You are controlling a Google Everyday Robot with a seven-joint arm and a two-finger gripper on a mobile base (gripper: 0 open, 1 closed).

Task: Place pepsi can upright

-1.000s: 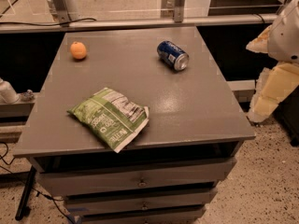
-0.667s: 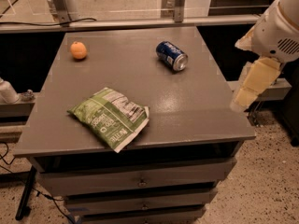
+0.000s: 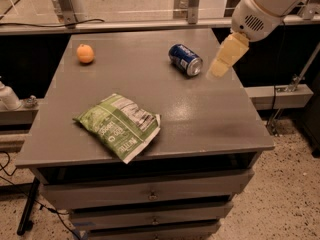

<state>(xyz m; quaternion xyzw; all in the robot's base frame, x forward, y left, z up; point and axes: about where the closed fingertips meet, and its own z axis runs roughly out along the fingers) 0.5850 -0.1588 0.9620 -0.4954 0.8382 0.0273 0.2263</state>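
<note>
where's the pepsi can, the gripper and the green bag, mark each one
pepsi can [image 3: 185,59]: camera view, middle of its blue side, lying down
gripper [image 3: 218,69]: camera view, its pale lower end, just right of the can
green bag [image 3: 120,126]: camera view, centre of its printed face

pepsi can [image 3: 185,59] on its side on table [image 3: 210,119] (far half), w/ gripper [image 3: 219,68] hovering just beside.

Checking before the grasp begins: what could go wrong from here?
1. The pepsi can lies on its side, and the claw hangs just right of its silver end, so a glancing touch could set it rolling.
2. The right edge of the table is close on that side, so a nudged can might go off it.
The orange and chip bag lie well away.
</note>
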